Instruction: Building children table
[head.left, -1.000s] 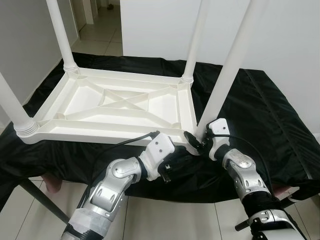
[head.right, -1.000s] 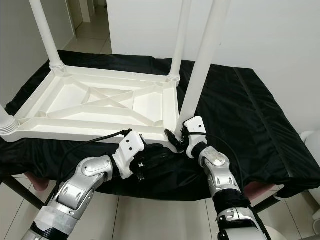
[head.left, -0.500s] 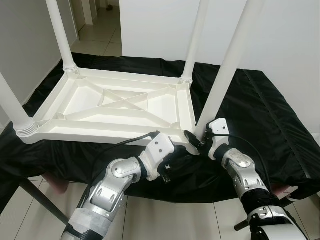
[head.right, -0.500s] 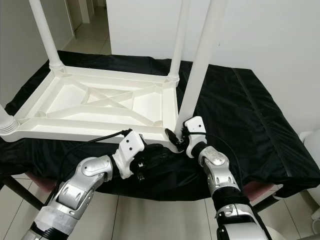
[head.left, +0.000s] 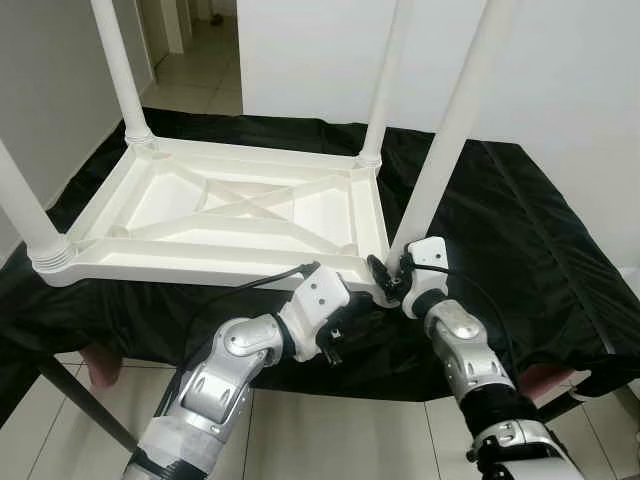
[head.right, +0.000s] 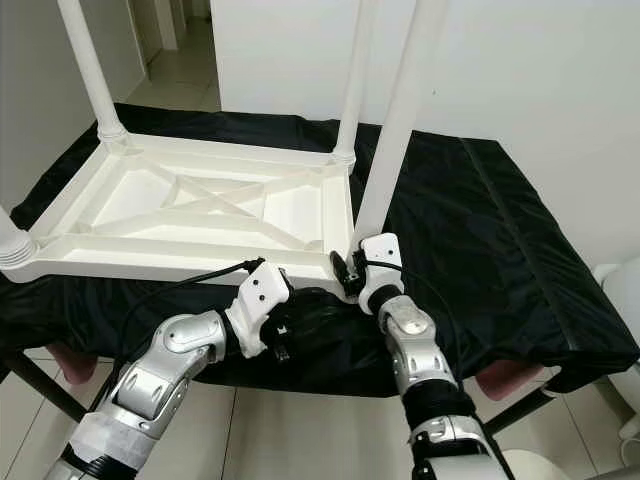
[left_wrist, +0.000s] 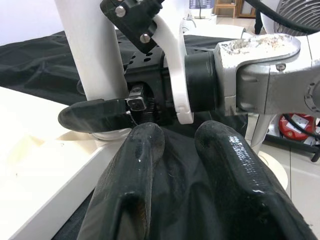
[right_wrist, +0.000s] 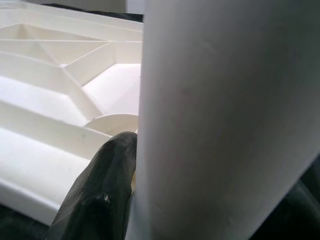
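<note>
right gripper (head.left: 388, 281) clamps table leg (head.left: 446, 140)

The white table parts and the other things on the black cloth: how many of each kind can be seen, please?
White table top, upside down: 1
White legs: 4, far left, far right, near left, near right
Black cloth: 1
Grippers: 2, left gripper, right gripper at the near right leg
Total: 8

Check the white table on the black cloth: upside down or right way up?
Upside down. The table shows its ribbed underside, with the legs pointing up; the right gripper grips the near-right leg at its base.
</note>
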